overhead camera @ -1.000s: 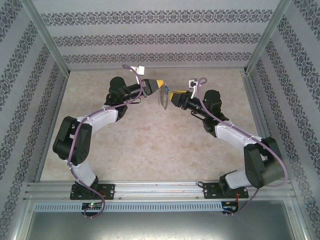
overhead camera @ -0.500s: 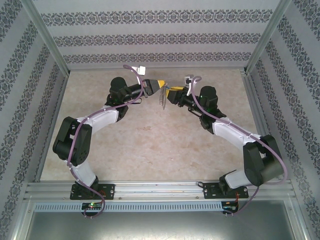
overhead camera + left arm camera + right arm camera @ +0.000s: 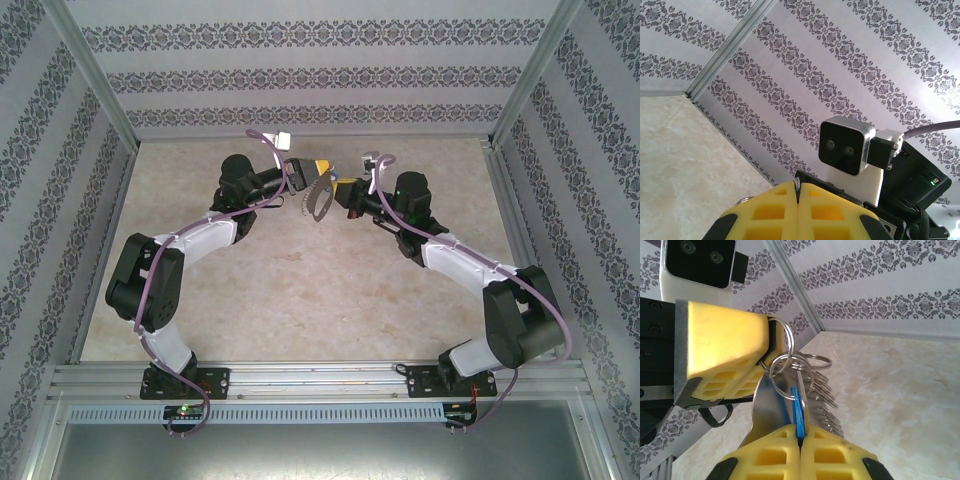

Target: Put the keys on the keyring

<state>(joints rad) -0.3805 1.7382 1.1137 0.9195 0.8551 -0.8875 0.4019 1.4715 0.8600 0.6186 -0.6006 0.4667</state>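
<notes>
Patterned walls (image 3: 300,75) enclosed the beige marbled table (image 3: 300,290) left, right and far; a metal rail (image 3: 320,378) edged its near side.

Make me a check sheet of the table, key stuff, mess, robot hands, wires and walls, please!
Surface: beige marbled table, bare.
Job's things: keyring with chain held in the air by left gripper; keys pinched by their blue tag in right gripper, up by the rings.
Clutter: nothing seen.
Grippers: both shut, tips close together.
Cables: purple cables along both arms.
Surroundings: patterned walls, metal frame.
</notes>
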